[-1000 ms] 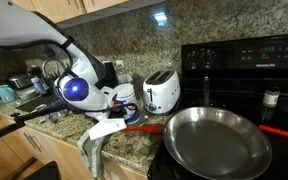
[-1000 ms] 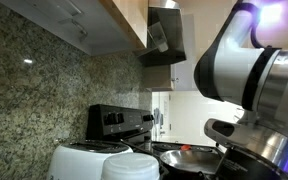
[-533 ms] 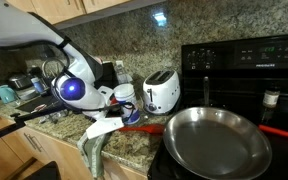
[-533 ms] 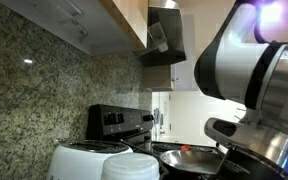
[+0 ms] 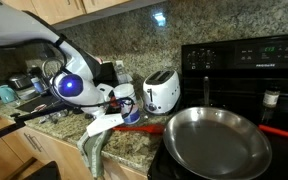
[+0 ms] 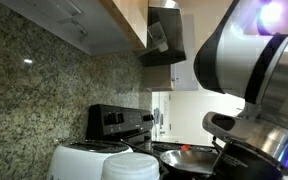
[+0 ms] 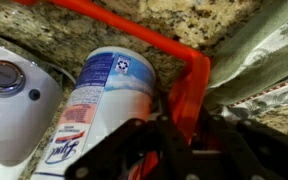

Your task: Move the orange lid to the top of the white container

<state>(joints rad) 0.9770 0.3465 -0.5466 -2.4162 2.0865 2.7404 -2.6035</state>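
The orange lid (image 7: 189,85) lies on the granite counter, and its thin orange edge shows in the wrist view. My gripper (image 7: 179,118) is closing on that lid, which sits between the two black fingers. Just beside it stands the white container (image 7: 109,85), a jar with a blue-and-white label, close against the lid. In an exterior view the gripper (image 5: 124,108) hangs low over the counter with a bit of orange lid (image 5: 133,118) under it, and the white container (image 5: 125,92) sits behind, partly hidden by the arm.
A white toaster (image 5: 162,92) stands to the right of the jar, also seen as the toaster (image 7: 9,100) and toaster (image 6: 84,158). A large steel pan (image 5: 216,138) sits on the black stove (image 5: 244,65). A grey cloth (image 7: 259,55) lies beside the lid.
The jaws are closing onto the orange lid's edge. The arm has barely moved in the exterior view.
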